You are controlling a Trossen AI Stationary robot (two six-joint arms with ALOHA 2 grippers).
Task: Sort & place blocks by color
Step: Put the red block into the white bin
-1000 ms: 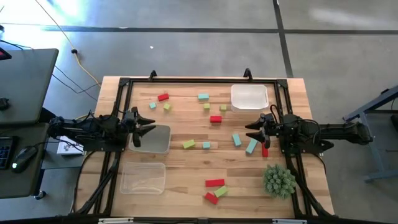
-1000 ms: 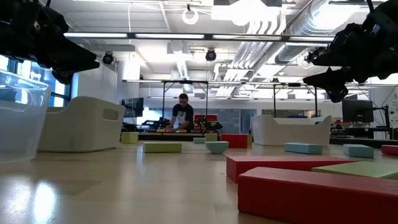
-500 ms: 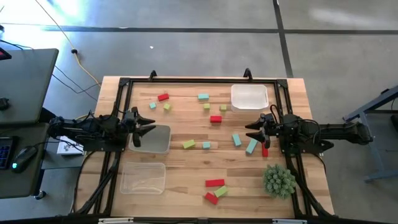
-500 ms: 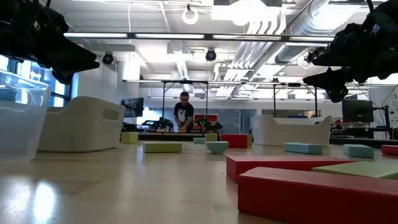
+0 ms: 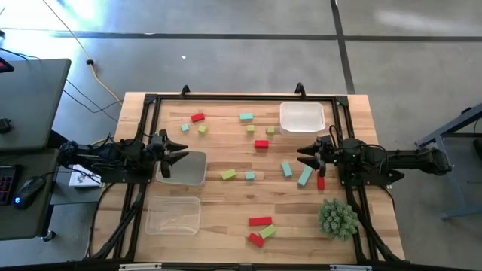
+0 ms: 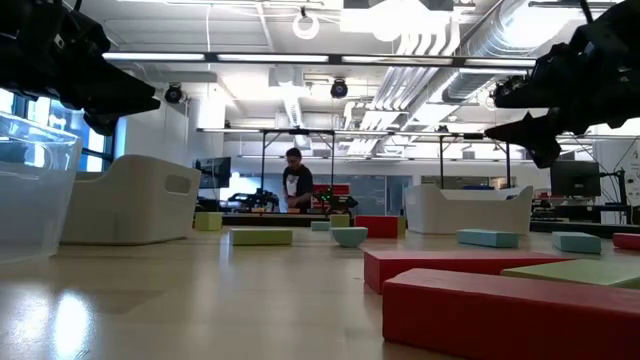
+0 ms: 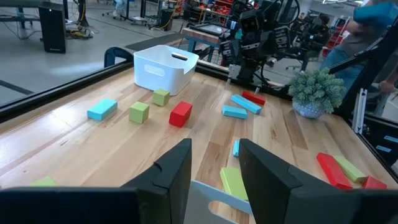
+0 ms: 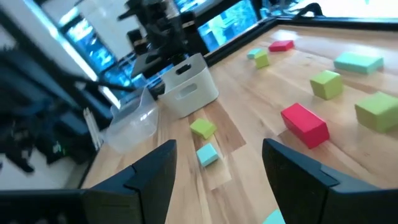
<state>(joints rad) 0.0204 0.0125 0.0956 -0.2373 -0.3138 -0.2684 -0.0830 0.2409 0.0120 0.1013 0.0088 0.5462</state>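
Note:
Red, teal and yellow-green blocks lie scattered flat on the wooden table. Among them are a red cube [image 5: 261,143], a teal bar [image 5: 304,178], a green block [image 5: 228,175] and a group of three near the near edge [image 5: 260,229]. My left gripper [image 5: 183,156] [image 7: 214,149] is open and hovers over the left part of a grey tray [image 5: 190,168]. My right gripper [image 5: 303,158] [image 8: 217,149] is open and held above the table beside the teal bar and a red block [image 5: 321,181]. In the low view both grippers stand well above the tabletop.
A white tray [image 5: 302,117] sits at the far right and a clear tray [image 5: 173,214] at the near left. A spiky green plant ball [image 5: 337,218] stands near the right arm. A black frame [image 5: 226,98] runs round the table. A person stands in the room behind [image 6: 293,185].
My right gripper has shifted slightly in the air, and the right wrist view is blurred. It stays open. No block has moved.

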